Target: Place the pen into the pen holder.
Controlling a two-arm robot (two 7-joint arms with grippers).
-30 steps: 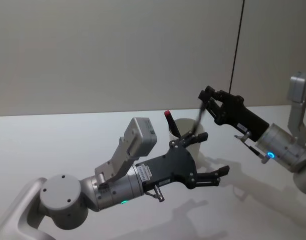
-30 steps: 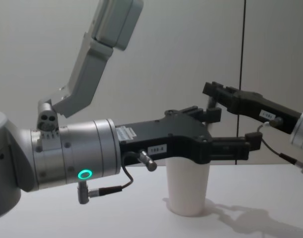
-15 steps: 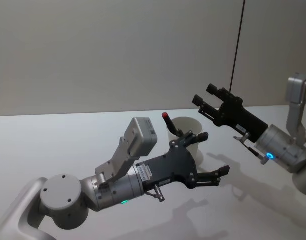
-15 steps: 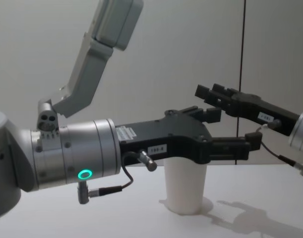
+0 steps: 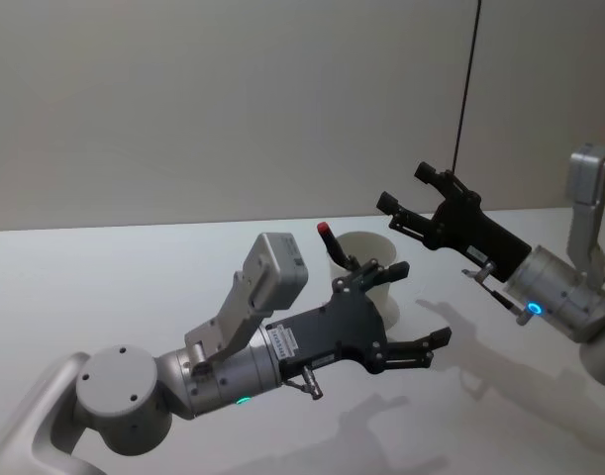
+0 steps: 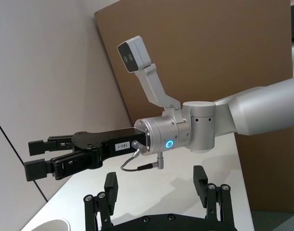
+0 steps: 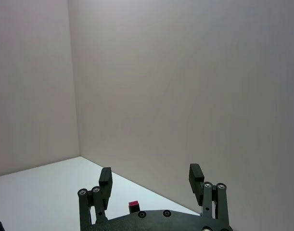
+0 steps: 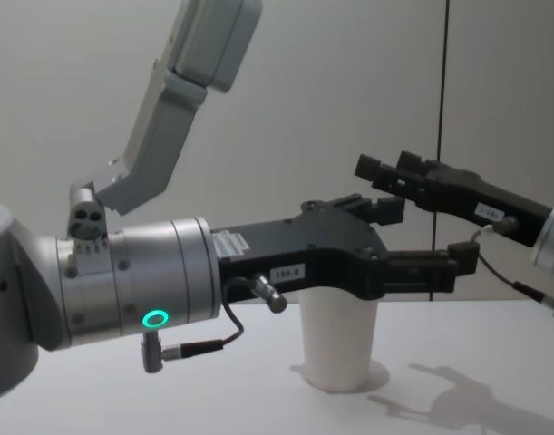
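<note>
nothing is looking left to do: the pen (image 5: 334, 247) is standing inside the pen holder (image 5: 373, 297). both the left gripper (image 5: 415, 312) and the right gripper (image 5: 406, 192) are hanging empty with fingers spread apart.

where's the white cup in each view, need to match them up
Head view: pen holder at centre, behind the left hand.
Chest view: pen holder low at centre, its top hidden by the left hand.
Left wrist view: its rim at the bottom-left corner.
Right wrist view: not in it.
Shared landmark: the right hand, up beyond the cup.

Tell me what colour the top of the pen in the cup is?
Red: the pen pokes out of the white cup, clearest in the head view.
</note>
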